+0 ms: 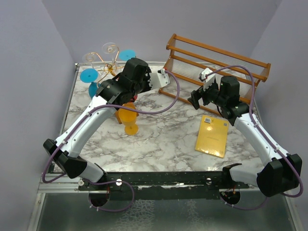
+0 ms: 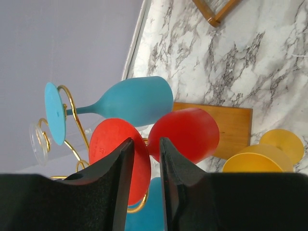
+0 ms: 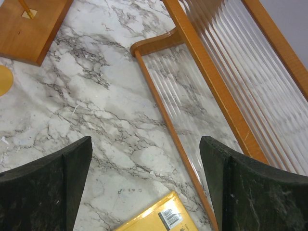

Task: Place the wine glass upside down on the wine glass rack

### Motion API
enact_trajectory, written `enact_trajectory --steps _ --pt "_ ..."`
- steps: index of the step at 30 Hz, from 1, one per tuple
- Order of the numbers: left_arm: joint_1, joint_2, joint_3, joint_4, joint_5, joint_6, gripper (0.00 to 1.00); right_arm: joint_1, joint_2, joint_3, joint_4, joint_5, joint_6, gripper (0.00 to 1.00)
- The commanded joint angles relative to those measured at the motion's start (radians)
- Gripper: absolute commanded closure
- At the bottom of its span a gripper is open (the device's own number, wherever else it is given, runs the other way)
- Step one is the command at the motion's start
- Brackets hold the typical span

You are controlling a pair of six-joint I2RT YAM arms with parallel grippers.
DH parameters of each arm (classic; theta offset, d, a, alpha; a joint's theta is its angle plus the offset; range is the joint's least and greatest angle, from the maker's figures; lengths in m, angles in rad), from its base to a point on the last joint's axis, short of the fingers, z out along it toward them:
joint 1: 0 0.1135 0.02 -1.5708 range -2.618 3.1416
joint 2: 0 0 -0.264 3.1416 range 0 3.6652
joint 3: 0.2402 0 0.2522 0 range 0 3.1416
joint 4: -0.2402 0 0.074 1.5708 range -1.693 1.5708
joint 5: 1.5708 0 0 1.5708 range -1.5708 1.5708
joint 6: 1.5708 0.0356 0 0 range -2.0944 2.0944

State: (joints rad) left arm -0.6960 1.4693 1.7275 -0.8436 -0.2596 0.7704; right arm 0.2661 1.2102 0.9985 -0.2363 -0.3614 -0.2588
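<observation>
Left pincer (image 2: 145, 140), narrowly parted, at stem of red glass (image 2: 185, 134) hung upside-down on gold rack (image 2: 72, 103), table's (image 1: 163, 139) 11 o'clock, prob. so wire takes weight; right pincer (image 3: 144, 149) wide, empty.

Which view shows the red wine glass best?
Left wrist: the red wine glass sits close, bowl and foot both clear. Top external shows only a red sliver beside the left arm; right wrist shows none.
</observation>
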Motion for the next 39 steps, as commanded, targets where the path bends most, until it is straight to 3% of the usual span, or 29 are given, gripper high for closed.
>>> enact_trajectory --steps 1,6,10,14,17,29,35,39 --pt "-0.006 -0.032 0.046 -0.002 0.098 -0.056 0.67 -0.007 -0.008 0.006 0.008 -0.027 -0.005 0.07" --pt "-0.006 -0.053 0.077 -0.022 0.203 -0.116 0.54 -0.007 -0.009 0.005 0.005 -0.027 -0.007 0.07" --pt "-0.005 -0.075 0.104 -0.098 0.374 -0.128 0.43 -0.007 -0.011 0.005 0.007 -0.025 -0.008 0.07" --pt "-0.005 -0.097 0.088 -0.253 0.637 -0.051 0.18 -0.007 -0.014 0.004 0.008 -0.024 -0.009 0.07" --pt "-0.005 -0.106 0.022 -0.327 0.718 0.007 0.14 -0.007 -0.015 0.002 0.007 -0.024 -0.01 0.07" --pt "-0.004 -0.112 -0.242 -0.357 0.444 0.044 0.18 -0.008 -0.013 -0.004 0.009 -0.029 -0.014 0.07" --pt "-0.004 -0.085 -0.297 -0.324 0.329 0.007 0.22 -0.009 -0.012 -0.003 0.006 -0.034 -0.014 0.07" --pt "-0.003 -0.051 -0.307 -0.319 0.262 -0.016 0.3 -0.011 -0.014 -0.006 0.008 -0.037 -0.014 0.07"
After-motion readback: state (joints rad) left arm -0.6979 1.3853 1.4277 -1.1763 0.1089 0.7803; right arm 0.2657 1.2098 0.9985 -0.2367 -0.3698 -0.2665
